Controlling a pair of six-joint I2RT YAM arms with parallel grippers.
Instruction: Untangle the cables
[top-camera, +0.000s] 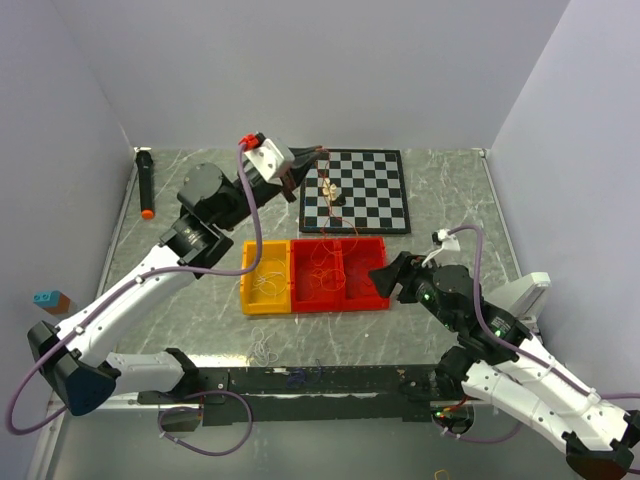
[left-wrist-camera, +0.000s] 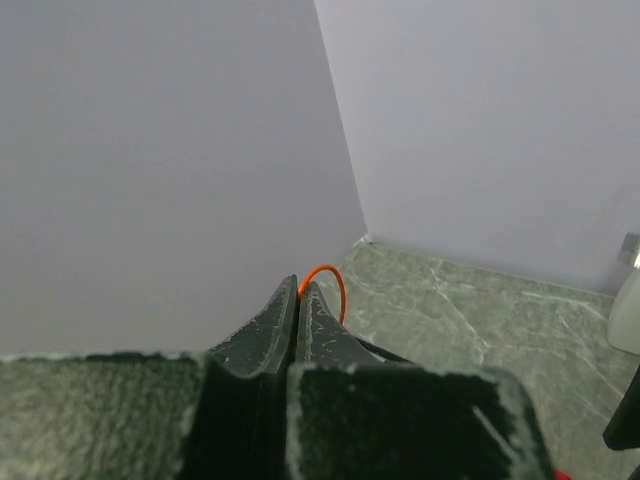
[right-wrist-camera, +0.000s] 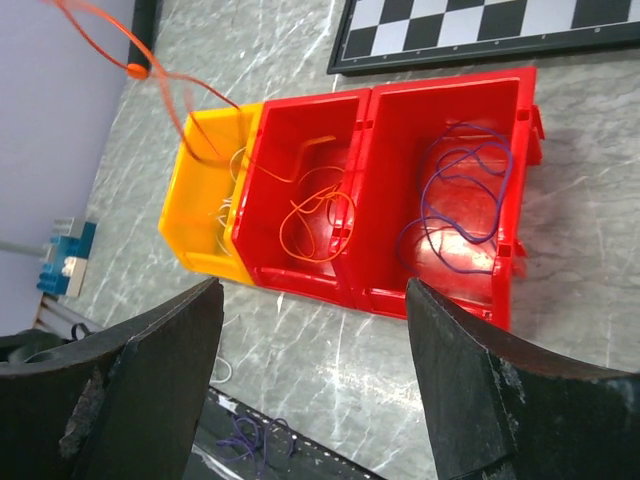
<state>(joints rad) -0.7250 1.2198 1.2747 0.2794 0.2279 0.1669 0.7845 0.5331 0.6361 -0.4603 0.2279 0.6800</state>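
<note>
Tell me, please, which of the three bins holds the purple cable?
The red end bin, farthest from the yellow bin: the purple cable lies coiled in it, while the middle red bin holds an orange cable.

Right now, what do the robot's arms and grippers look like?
The left arm and right arm have white links, black joints and a looping purple cable each. The left gripper and right gripper carry dark, wedge-shaped, scuffed fingers.

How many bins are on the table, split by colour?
red bins: 2
yellow bin: 1
Total: 3
</note>
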